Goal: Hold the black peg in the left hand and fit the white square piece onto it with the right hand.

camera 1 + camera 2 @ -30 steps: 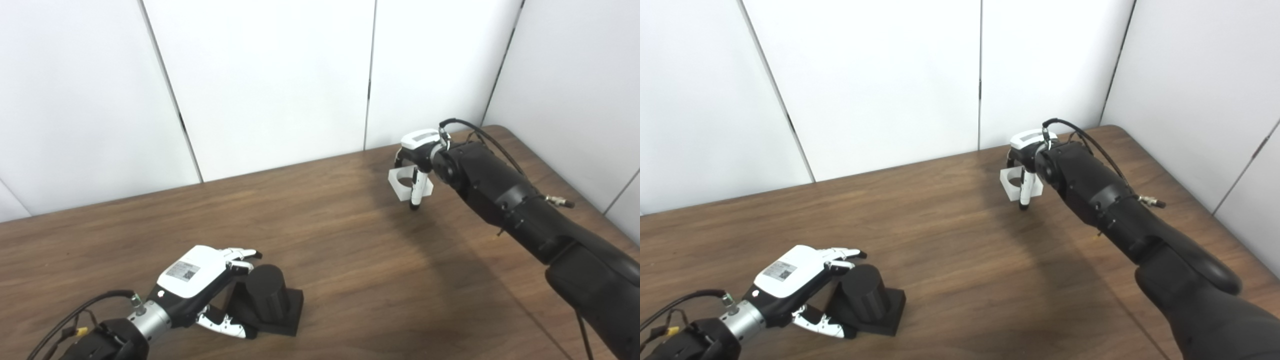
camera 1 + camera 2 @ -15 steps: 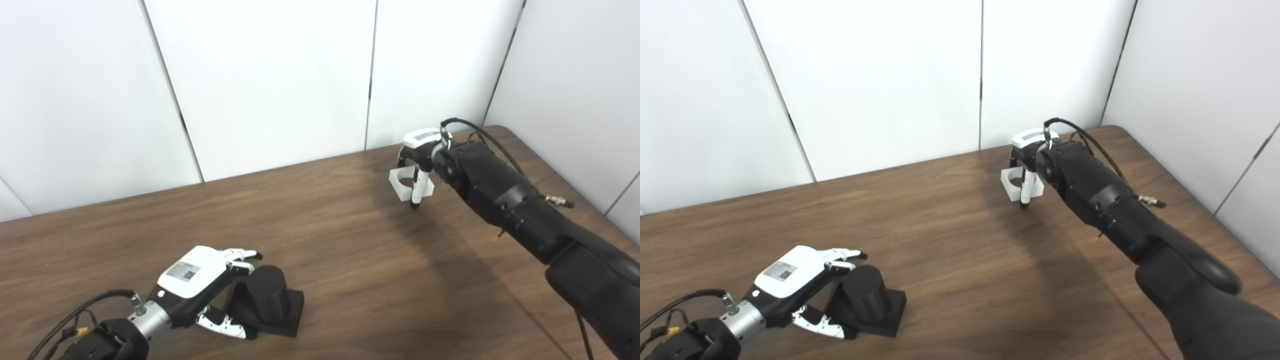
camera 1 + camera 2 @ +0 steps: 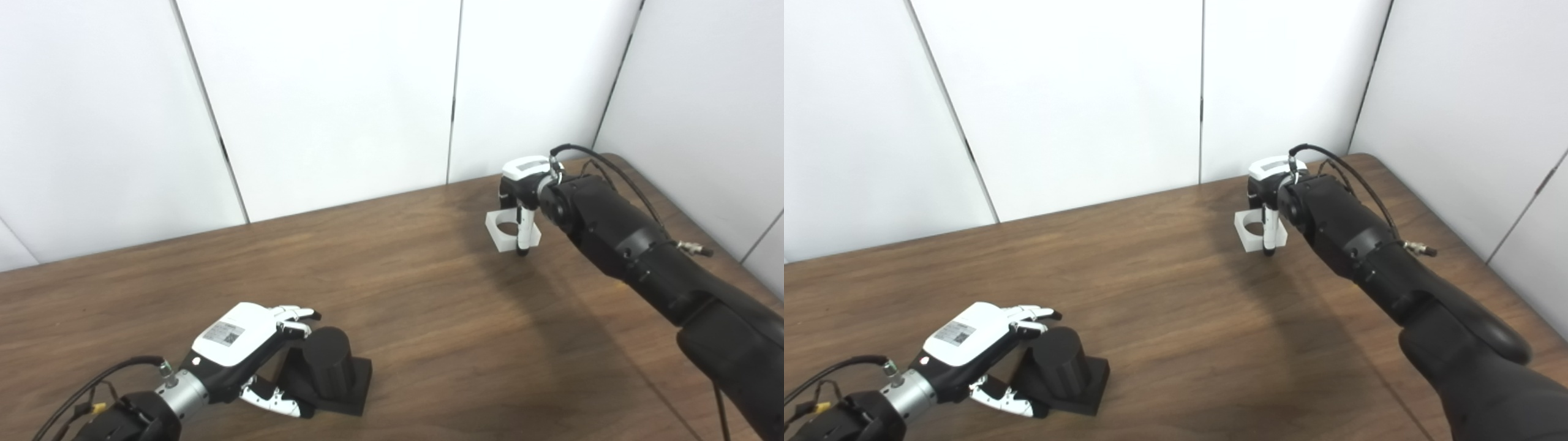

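R hand [image 3: 522,191] at far R of wooden table [image 3: 429,318], fingers curled down on white square piece [image 3: 512,231]. Thumb crosses its near-R side; other fingers mostly hidden behind palm. Piece looks pinched, but can't tell whether it is clear of the table or resting on it. Its round hole faces up and a bit toward camera, roughly level.

Black peg [image 3: 327,366]: stubby cylinder on a square black base [image 3: 349,392], standing on table near L front edge. Long axis upright, leaning slightly in view. L hand [image 3: 245,343] cups it from the L, fingers apart: upper fingertips [image 3: 300,315] beside peg top, thumb [image 3: 275,401] low at the base. Touching or a hair apart, can't tell. Not gripped from what shows, peg not lifted.

Key relation: peg lies well apart from white piece, toward near-L, across most of the table. R hand has the piece; L hand nearest the peg. Judgement: hole axis must line up w/ upright peg axis before lowering; L grip should firm up first.

Writing: QR-type sticker on back of L hand [image 3: 223,334], text too small to read. Grey label on back of R hand, unreadable. No brands seen.
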Controlling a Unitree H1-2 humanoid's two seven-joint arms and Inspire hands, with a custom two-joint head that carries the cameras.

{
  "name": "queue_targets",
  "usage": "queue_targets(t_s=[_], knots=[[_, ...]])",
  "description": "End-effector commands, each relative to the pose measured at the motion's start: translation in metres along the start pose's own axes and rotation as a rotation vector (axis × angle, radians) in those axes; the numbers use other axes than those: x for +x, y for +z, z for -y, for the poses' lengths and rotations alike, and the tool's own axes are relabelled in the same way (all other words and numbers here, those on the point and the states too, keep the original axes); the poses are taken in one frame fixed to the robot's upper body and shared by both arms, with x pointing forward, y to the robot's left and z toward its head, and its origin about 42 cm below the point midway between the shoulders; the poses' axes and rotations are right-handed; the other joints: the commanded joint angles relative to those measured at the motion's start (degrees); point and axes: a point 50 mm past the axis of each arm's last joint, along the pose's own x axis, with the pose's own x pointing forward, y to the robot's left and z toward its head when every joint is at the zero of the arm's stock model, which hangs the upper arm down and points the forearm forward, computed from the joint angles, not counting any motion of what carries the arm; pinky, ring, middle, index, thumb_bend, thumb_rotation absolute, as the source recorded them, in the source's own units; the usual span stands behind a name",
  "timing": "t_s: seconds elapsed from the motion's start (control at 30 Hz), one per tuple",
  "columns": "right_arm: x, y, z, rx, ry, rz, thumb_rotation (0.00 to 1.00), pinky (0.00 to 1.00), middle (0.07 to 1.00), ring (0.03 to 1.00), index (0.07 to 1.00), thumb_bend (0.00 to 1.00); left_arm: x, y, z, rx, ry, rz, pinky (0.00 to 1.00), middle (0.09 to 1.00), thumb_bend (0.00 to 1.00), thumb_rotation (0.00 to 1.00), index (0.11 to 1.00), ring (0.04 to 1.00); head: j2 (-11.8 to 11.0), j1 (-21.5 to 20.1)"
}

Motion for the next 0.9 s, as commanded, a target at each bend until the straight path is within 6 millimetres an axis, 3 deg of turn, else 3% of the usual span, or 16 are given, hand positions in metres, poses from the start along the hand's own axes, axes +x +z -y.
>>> queue_targets(t_s=[0.0,0.33,0.5,0.67,0.87], knots=[[0.001,-0.017,-0.003,-0.025,0.028,-0.029,0.14,0.72,0.73,0.81,0.488,0.52,-0.022,-0.004,0.04,0.012,-0.213,-0.026,0.75,0.876,0.52,0.06,0.491,0.868,0.1,0.0],[-0.004,-0.017,0.004,-0.011,-0.03,0.018,0.15,0.79,0.771,0.844,0.491,0.52,-0.021,-0.005,0.039,0.013,-0.208,-0.03,0.75,0.874,0.52,0.06,0.491,0.876,0.3,1.0],[-0.013,-0.015,0.008,0.061,-0.061,0.07,0.14,0.78,0.776,0.835,0.487,0.52,-0.018,-0.004,0.038,0.016,-0.207,-0.034,0.75,0.874,0.52,0.06,0.491,0.878,1.2,3.4],[-0.029,-0.006,0.01,0.101,-0.097,0.164,0.13,0.71,0.745,0.79,0.478,0.52,-0.012,-0.003,0.037,0.02,-0.221,-0.037,0.77,0.883,0.52,0.07,0.492,0.888,3.3,7.6],[-0.048,0.006,0.022,0.098,-0.139,0.252,0.13,0.73,0.766,0.818,0.481,0.52,-0.004,0.001,0.034,0.016,-0.223,-0.045,0.77,0.891,0.52,0.07,0.492,0.899,4.8,13.2]])
